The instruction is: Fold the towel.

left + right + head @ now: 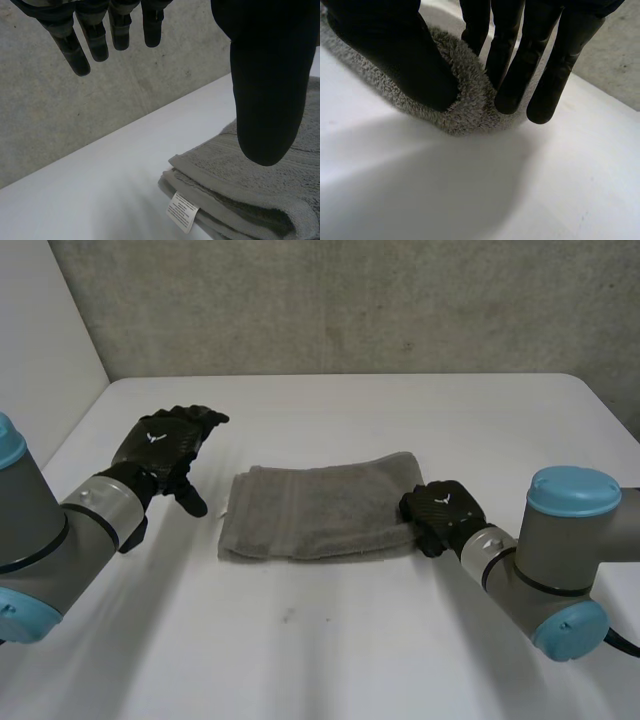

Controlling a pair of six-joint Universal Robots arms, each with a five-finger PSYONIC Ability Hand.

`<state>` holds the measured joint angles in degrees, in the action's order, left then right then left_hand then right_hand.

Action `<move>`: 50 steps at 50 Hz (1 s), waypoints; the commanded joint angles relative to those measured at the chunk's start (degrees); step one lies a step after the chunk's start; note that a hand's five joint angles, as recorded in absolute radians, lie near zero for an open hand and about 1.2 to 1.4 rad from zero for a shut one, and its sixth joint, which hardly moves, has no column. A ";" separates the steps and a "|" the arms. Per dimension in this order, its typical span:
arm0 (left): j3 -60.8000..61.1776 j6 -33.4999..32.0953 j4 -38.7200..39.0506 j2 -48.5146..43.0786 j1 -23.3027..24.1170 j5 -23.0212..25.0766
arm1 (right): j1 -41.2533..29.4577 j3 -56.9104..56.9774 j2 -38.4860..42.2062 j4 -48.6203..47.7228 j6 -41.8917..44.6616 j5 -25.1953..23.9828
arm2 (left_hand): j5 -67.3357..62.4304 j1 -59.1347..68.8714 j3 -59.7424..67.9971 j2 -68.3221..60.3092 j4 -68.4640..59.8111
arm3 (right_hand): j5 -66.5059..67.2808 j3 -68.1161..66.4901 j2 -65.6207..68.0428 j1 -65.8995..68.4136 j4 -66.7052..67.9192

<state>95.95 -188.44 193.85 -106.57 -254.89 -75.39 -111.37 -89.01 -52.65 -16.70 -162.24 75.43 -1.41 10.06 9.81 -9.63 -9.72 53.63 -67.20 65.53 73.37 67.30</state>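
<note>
White tabletop (330, 660) carries everything here. Near its middle lies the grey terry towel (320, 508), already doubled into a long band, with stacked layers showing at its left end. That shape suggests one fold is done and a shorter end-to-end fold is left, which would explain where the hands are.

The right hand (440, 512) sits at the towel's right end. In its wrist view the thumb (395, 60) presses one side of a raised ridge of pile and the fingers (517, 75) press the other. It is pinching the cloth, probably to lift that end and carry it across.

The left hand (165, 445) hangs above bare tabletop just beside the towel's left end, fingers straight and spread, holding nothing. It looks placed to pin or receive that end.

Smallest, a white care tag (182, 212) sticks out from between the layers at the left end.
</note>
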 commanded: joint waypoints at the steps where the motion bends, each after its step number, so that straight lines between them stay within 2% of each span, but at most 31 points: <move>1: 0.37 0.00 0.04 0.14 -0.08 -0.02 | -0.86 3.13 -1.14 -1.58 -3.53 1.21 | 1.02 0.32 0.57 -0.75 -0.67 | 16.37 -12.80 14.47 6.63 12.70; 5: 0.37 0.00 0.04 0.23 -0.08 -0.02 | -0.95 7.45 -1.58 -0.61 -3.61 1.83 | 0.85 0.49 0.74 -0.92 -0.83 | 16.37 -12.80 14.47 6.63 12.70; 8: 0.55 0.00 -0.05 0.23 -0.08 -0.02 | -1.39 11.14 -2.28 1.32 -3.44 4.02 | 0.85 0.49 0.74 -0.92 -0.83 | 16.37 -12.80 14.47 6.63 12.70; 13: 0.81 0.00 -0.05 0.49 -0.34 -0.02 | -4.82 17.21 -2.98 5.80 -2.03 5.52 | 0.85 0.49 0.74 -0.92 -0.83 | 16.37 -12.80 14.47 6.63 12.70; 18: 0.81 0.00 -0.05 0.75 -0.87 -0.02 | -8.42 22.83 -2.02 7.47 0.25 3.58 | 1.02 0.32 0.57 -0.75 -0.66 | 16.37 -12.80 14.47 6.63 12.70; 23: 0.90 0.00 -0.05 1.98 -1.13 -0.11 | -12.89 28.97 3.24 7.56 0.69 -2.29 | 1.02 0.32 0.57 -0.75 -0.66 | 16.37 -12.80 14.47 6.63 12.70; 26: 1.16 0.00 -0.05 2.51 -1.48 -0.11 | -14.22 29.95 4.49 7.47 0.69 -3.01 | 1.02 0.32 0.57 -0.75 -0.66 | 16.37 -12.80 14.47 6.63 12.70; 36: 3.27 0.00 0.04 5.23 -4.64 -0.11 | -20.72 37.50 16.07 7.56 0.78 -8.45 | 1.19 0.15 0.40 -0.58 -0.50 | 16.37 -12.80 14.47 6.63 12.70; 45: 3.71 0.00 0.04 5.15 -5.61 -0.02 | -22.04 39.27 19.96 11.25 0.87 -9.25 | 1.19 0.15 0.40 -0.58 -0.50 | 16.37 -12.80 14.47 6.63 12.70; 46: 3.54 0.00 0.04 5.06 -5.61 0.06 | -22.04 39.27 19.43 11.86 0.87 -9.25 | 1.19 0.15 0.40 -0.58 -0.50 | 5.77 -2.20 3.87 -3.97 2.10; 47: 3.10 0.00 0.13 4.62 -5.53 0.15 | -22.04 39.09 18.56 12.04 0.78 -8.55 | 1.19 0.15 0.40 -0.58 -0.50 | -33.47 37.04 -35.37 -43.21 -37.14; 48: 3.10 0.00 0.13 4.62 -5.53 0.15 | -22.04 39.09 18.55 12.04 0.78 -8.55 | 1.19 0.15 0.40 -0.58 -0.50 | -33.86 37.43 -35.76 -43.60 -37.53; 49: 2.58 0.00 0.13 4.36 -5.53 0.15 | -22.04 38.83 16.90 12.13 0.61 -7.85 | 1.19 0.15 0.40 -0.58 -0.50 | -53.63 57.20 -55.53 -63.37 -57.30; 50: 1.79 0.09 0.21 4.10 -5.35 0.24 | -21.96 38.31 14.62 12.22 0.08 -7.23 | 1.19 0.15 0.40 -0.58 -0.50 | -53.63 57.20 -55.53 -63.37 -57.30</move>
<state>99.49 -188.44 193.89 -101.48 -260.54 -75.36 -133.54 -49.75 -33.18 -5.81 -161.41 66.34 -1.41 9.89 9.81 -9.61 -9.69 44.17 -52.84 52.48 61.64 54.01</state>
